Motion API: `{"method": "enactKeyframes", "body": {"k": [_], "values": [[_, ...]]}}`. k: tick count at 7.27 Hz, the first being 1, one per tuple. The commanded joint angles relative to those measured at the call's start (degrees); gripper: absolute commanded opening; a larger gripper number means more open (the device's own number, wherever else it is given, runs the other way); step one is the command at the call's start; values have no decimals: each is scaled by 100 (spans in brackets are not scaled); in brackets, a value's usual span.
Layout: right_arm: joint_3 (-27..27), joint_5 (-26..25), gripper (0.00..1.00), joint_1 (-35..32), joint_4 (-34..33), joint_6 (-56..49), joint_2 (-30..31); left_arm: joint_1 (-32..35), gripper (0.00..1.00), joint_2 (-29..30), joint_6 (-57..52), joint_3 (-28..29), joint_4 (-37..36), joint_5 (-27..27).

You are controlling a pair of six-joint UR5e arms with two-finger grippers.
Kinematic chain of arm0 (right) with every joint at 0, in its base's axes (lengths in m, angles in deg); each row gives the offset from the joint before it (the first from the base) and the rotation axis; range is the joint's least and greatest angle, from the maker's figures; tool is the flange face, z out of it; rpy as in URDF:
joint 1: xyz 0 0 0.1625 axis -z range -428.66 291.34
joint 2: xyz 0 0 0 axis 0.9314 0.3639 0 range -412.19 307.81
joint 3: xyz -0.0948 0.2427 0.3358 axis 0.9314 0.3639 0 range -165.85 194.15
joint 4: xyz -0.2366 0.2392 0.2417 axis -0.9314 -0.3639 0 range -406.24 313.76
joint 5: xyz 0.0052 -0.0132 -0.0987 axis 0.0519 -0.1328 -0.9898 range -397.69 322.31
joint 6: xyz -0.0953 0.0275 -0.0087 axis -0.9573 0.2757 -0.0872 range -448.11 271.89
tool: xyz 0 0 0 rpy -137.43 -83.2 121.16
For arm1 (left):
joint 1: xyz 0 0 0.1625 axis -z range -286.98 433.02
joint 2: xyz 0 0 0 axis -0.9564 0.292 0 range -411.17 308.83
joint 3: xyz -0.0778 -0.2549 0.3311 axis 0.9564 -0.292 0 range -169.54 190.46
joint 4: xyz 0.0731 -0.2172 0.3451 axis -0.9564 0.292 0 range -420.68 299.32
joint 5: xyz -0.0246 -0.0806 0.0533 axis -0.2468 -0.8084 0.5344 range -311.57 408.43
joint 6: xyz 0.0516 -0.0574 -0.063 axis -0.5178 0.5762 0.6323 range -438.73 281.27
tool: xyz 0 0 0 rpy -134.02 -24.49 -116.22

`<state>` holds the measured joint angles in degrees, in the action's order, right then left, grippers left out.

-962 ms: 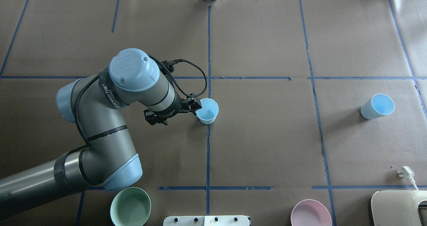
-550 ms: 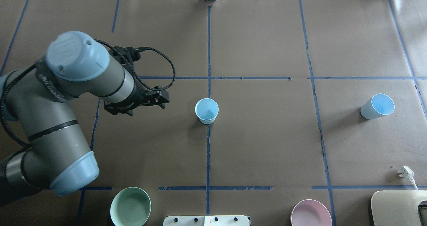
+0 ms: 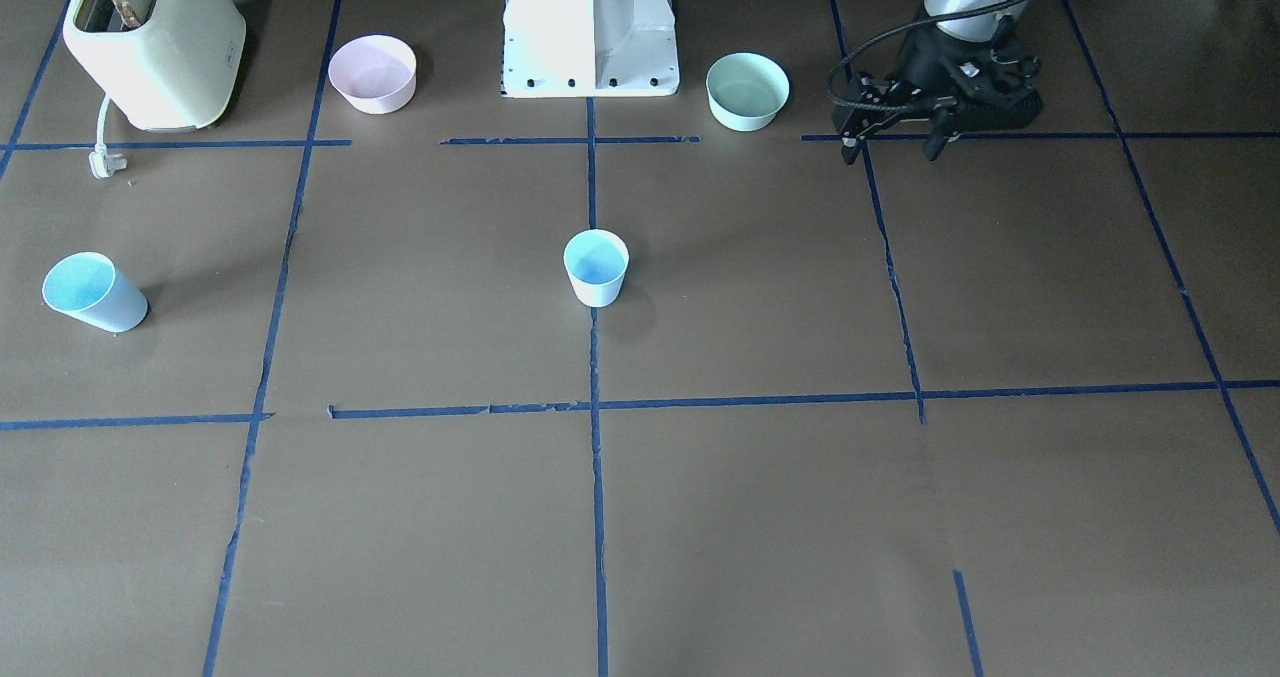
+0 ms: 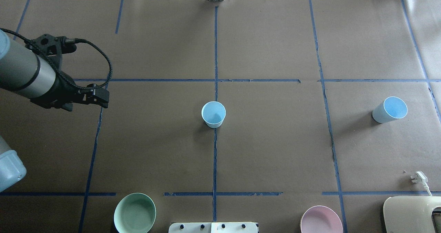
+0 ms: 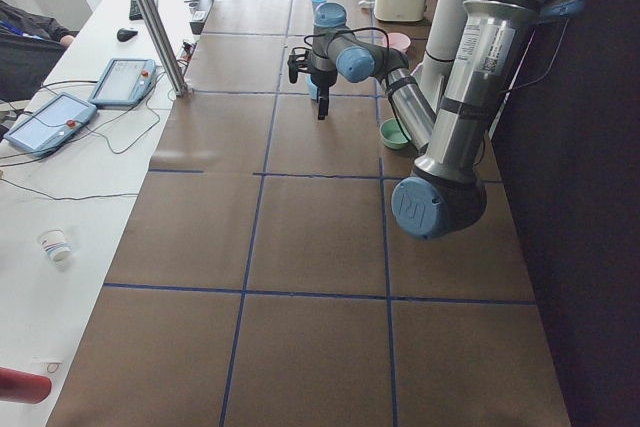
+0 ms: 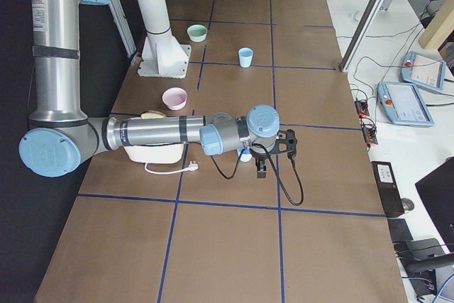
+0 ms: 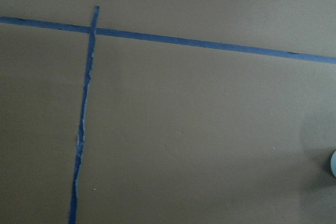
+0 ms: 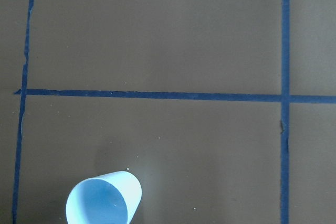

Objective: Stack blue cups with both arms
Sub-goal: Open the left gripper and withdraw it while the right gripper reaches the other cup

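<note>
Nothing is stacked yet. One blue cup [image 4: 213, 114] stands upright on the tape line [image 4: 215, 157] at the middle of the overhead frame. The other blue cup [image 4: 389, 109] sits near the right edge, well apart from it. My left pincer [image 3: 892, 152] hangs at the upper right of the front view, jaws spread wide, holding nothing. My right pincer [image 6: 259, 168] hovers by that other cup in the side view, its jaws wide open too. By my judgement, grasping, carrying and nesting all remain
</note>
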<state>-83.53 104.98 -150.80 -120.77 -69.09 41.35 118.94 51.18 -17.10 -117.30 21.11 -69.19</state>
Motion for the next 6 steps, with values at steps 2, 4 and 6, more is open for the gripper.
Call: {"method": "enactKeyframes", "body": {"k": [2, 4, 6], "values": [[38, -615, 100, 1214, 2062, 2270, 462, 652, 100, -645, -869, -249, -4, -365], [82, -766, 100, 1559, 2170, 2580, 463, 1302, 100, -979, -1652, -258, -4, -857], [459, -1117, 100, 1893, 2179, 2581, 419, 1454, 100, -998, -1743, -231, -92, -886]]}}
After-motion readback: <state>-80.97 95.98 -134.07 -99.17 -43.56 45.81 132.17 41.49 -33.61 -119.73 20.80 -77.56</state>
